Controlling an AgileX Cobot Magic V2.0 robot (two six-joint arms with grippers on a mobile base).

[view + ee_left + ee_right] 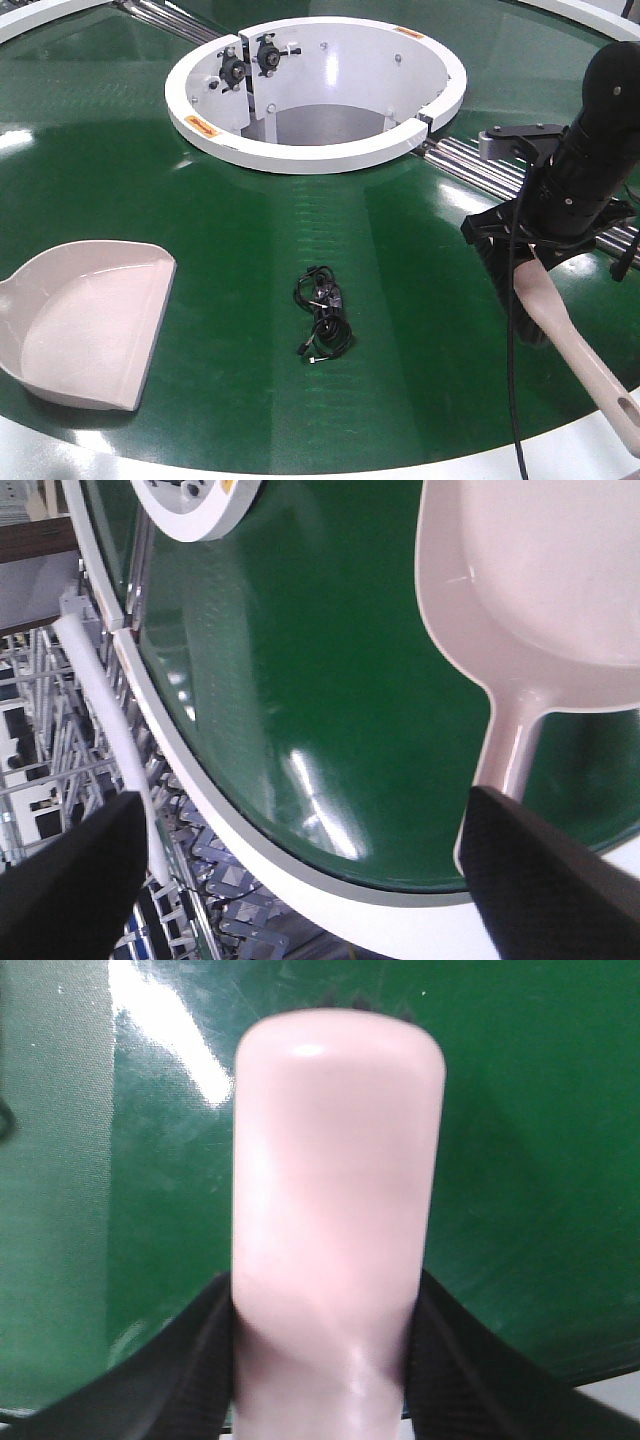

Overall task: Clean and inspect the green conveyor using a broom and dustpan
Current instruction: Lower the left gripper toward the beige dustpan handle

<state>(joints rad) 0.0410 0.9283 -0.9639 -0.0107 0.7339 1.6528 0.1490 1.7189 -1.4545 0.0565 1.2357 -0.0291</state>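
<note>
The green conveyor [250,230] fills the front view. On its near left lies the beige-pink dustpan [90,320], mouth toward the middle. In the left wrist view the dustpan [540,570] sits upper right, and its handle runs down to the right finger [550,870]. My left gripper [305,820] is open, fingers wide apart over the belt's edge; it is out of the front view. At the right, my right gripper [540,250] is shut on the broom [590,370], black bristles on the belt and the handle slanting toward the near edge. The broom's beige back [335,1210] sits clamped between the right gripper [325,1280] fingers.
A tangled black cable bundle [322,312] lies on the belt between dustpan and broom. The white central ring [300,155] rises behind it, with metal rollers [470,160] in the seam to its right. A white outer rim [300,470] bounds the near edge; racks show beyond it [60,730].
</note>
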